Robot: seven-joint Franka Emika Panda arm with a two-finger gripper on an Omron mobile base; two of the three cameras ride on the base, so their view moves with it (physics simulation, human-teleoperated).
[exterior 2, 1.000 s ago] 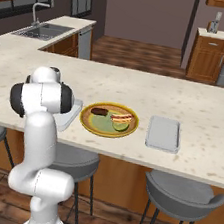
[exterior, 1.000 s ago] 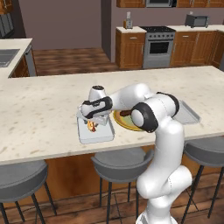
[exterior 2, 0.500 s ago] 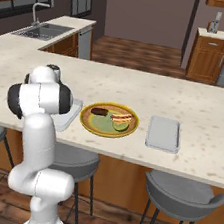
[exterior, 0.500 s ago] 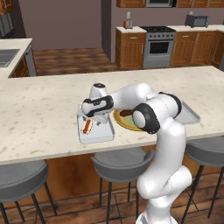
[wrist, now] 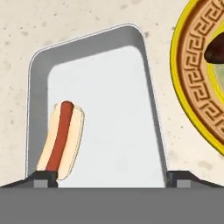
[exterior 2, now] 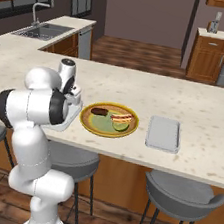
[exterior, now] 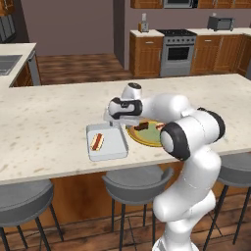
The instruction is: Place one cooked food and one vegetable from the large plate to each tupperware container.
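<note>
Hand view: hot dog (wrist: 60,139) in tupperware container (wrist: 109,113)

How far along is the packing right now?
Done: one hot dog lies in the near tupperware container. In hand: nothing; the tool hangs open above that container. Left: its vegetable, and the second container is empty; a hot dog, dark piece and green item remain on the large plate.

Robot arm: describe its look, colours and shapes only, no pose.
The arm is glossy white, built of rounded, tube-like links with bulbous elbows. Dark grey to black rings and round caps mark its joints, the largest a dark disc on the near elbow. The hand is a white block with a dark band. The gripper has two small dark fingertips. No cables or markings show.
</note>
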